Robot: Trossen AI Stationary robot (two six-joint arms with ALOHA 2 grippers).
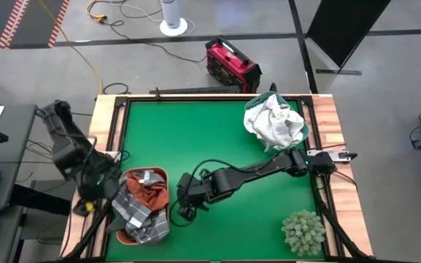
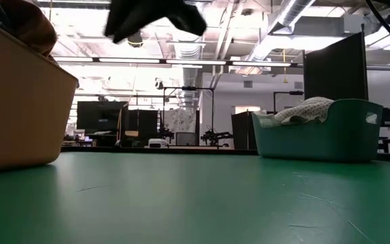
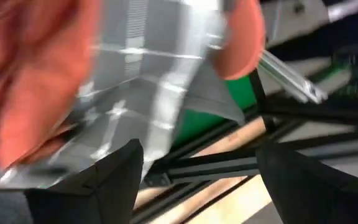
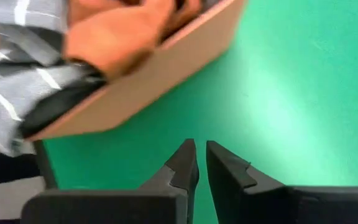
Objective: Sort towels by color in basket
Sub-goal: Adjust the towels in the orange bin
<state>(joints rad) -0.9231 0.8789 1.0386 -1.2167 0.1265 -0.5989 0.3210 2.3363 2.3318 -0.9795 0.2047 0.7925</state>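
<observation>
Soft, crumpled cloth towels (image 1: 143, 204) fill a smooth tan plastic basket (image 1: 159, 174). Around it the surface (image 1: 196, 139) is smooth green covering with a slight sheen, edged in pale wood (image 1: 107, 117).

The floor (image 1: 386, 88) around the bench is smooth grey concrete. A red and black case (image 1: 231, 64) sits on it just beyond the bench's far edge, with a white round stand (image 1: 173, 22) farther off and an orange cable (image 1: 86, 55) trailing across. A dark panel (image 1: 342, 29) stands at the far right. Beyond the bench, long ceiling lights (image 2: 181, 62) glow under pale ducts (image 2: 296, 13), and a dark partition (image 2: 336, 64) rises at the right.
</observation>
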